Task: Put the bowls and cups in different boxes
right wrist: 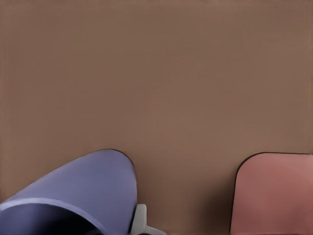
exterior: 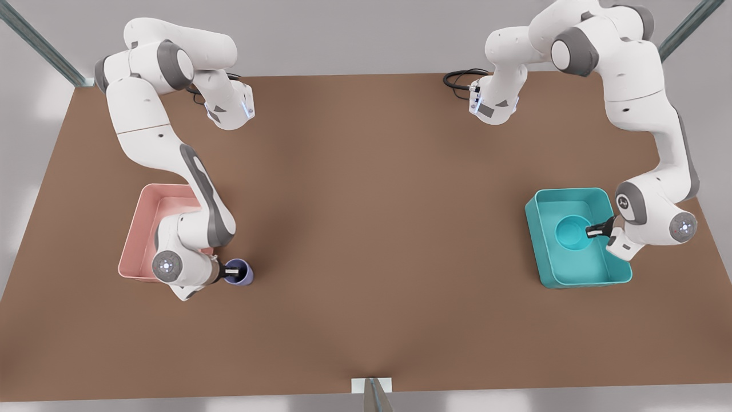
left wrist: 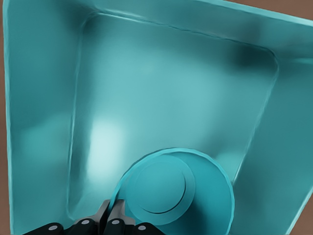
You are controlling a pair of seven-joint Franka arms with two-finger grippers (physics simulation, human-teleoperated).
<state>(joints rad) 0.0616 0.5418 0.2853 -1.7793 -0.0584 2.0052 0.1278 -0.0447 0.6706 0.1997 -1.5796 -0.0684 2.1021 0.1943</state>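
Note:
The small teal bowl (exterior: 569,232) sits inside the teal box (exterior: 572,195) on the front view's right. My left gripper (exterior: 595,230) is shut on the bowl's rim, and the left wrist view shows the bowl (left wrist: 166,191) over the floor of the teal box (left wrist: 44,122) with the gripper (left wrist: 110,216) pinching the rim. On the front view's left, the lavender cup (exterior: 243,276) stands upright on the table beside the pink box (exterior: 143,229). My right gripper (exterior: 231,270) is shut on its rim. In the right wrist view a pale finger (right wrist: 140,219) lies against the cup (right wrist: 83,186), near the pink box (right wrist: 274,196).
The brown table (exterior: 366,229) stretches wide between the two boxes. Each arm's base stands at the far edge, and the lower forearm of the arm on the front view's left hangs over the pink box. A small bracket (exterior: 372,389) sits at the near edge.

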